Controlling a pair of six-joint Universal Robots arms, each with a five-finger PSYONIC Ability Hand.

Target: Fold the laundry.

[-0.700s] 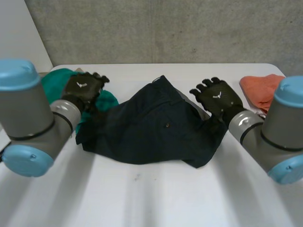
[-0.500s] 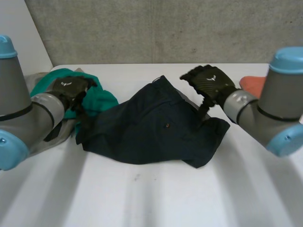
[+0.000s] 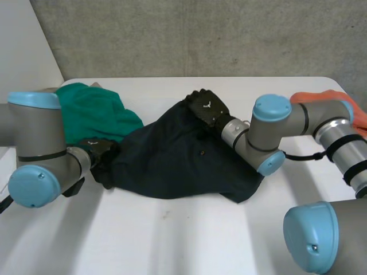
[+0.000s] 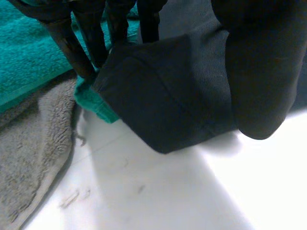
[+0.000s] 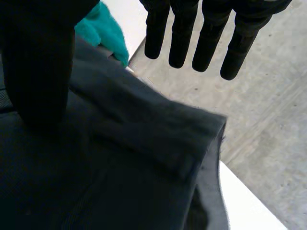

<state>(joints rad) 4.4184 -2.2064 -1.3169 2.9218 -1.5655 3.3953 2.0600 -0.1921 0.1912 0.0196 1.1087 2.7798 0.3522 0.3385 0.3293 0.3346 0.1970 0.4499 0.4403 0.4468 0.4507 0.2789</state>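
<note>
Judging from how things lie, the folding has hardly started. The dark garment (image 3: 183,163) lies in a loose, wrinkled heap on the white surface (image 3: 172,240) between the two hands, and I see no clean fold in it.

The left robot hand (image 3: 97,152) is at the garment's near corner. In its wrist view the fingers (image 4: 72,38) are straight and touch the corner's edge, with the thumb well apart, so nothing is pinched.

The right robot hand (image 3: 205,107) is at the far corner. Its fingers (image 5: 182,33) reach straight past the hem, apart from the thumb, and hold nothing.

Beside the left robot hand lie a green towel (image 3: 94,112) and a grey towel (image 4: 29,153). An orange cloth (image 3: 321,97) lies well apart from the right robot hand. All three look unfolded.

I think the corners must be grasped first, then the garment spread flat and folded; the other pieces wait.
</note>
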